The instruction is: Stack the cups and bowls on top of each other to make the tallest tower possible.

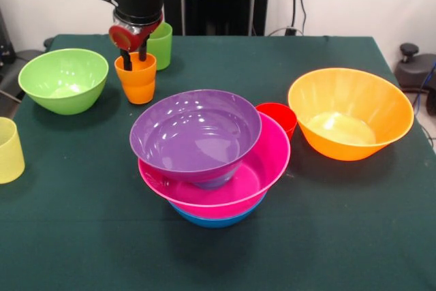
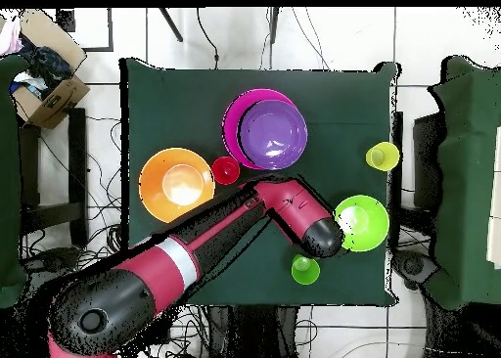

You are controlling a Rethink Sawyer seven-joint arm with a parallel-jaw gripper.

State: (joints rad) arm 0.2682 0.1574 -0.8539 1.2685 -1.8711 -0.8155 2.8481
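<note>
The red and black arm (image 2: 186, 256) reaches down over the green table (image 1: 340, 236), and its gripper (image 1: 134, 54) has 2 dark fingers (image 1: 126, 59) open at the rim of the orange cup (image 1: 137, 78), just before the green cup (image 1: 161, 44). Mid-table, the purple bowl (image 1: 194, 134) sits in the pink bowl (image 1: 262, 168) on a blue bowl (image 1: 214, 221).

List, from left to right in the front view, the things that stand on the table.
Pale yellow cup → lime green bowl → orange cup, with the pincer at its rim → purple bowl → red cup → orange bowl.
</note>
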